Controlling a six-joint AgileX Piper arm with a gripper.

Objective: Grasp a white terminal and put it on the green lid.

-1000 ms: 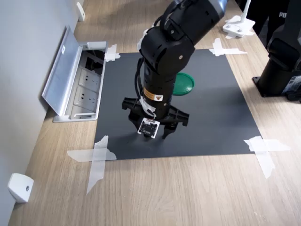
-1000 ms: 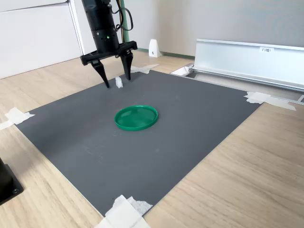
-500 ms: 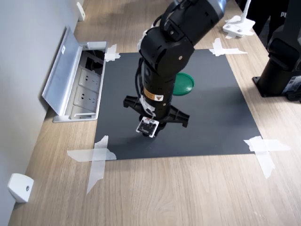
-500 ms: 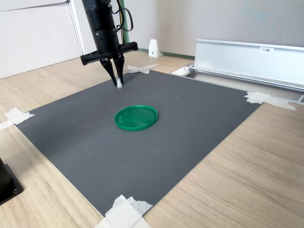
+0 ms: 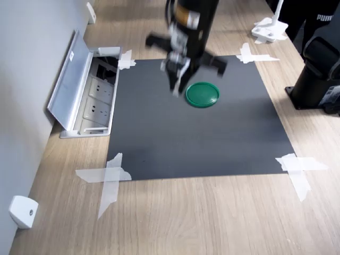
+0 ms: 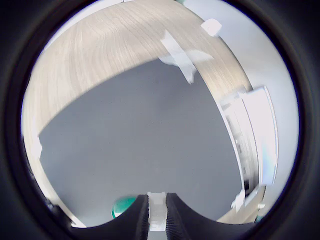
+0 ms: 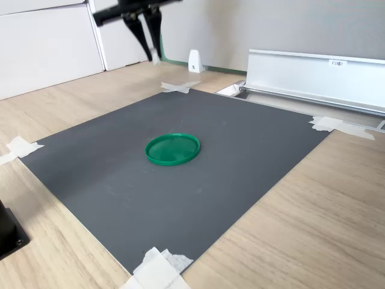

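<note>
Jaws pinched tight on the white terminal, and the wrist view shows it plainly: the little block sits upright between the two dark fingers, with the grey mat far beneath. High off the surface hangs the gripper, blurred in the first exterior view, sitting in the upper middle of the frame with its tips just to the left of the green lid. Up in the second exterior view the gripper is at the top left of the frame, fingers close together, a pale speck of the terminal at their tips, though blur hides its shape. The green lid lies flat on the mat, a little left of centre of that frame, bare inside its raised rim. In the wrist view a sliver of the lid peeks out at the lower edge, beside the fingers. White tape strips pin the mat's corners to the wooden table. An open metal floor box lies at the left of the first exterior view, and a white wedge-shaped piece rests in the bottom left corner.
</note>
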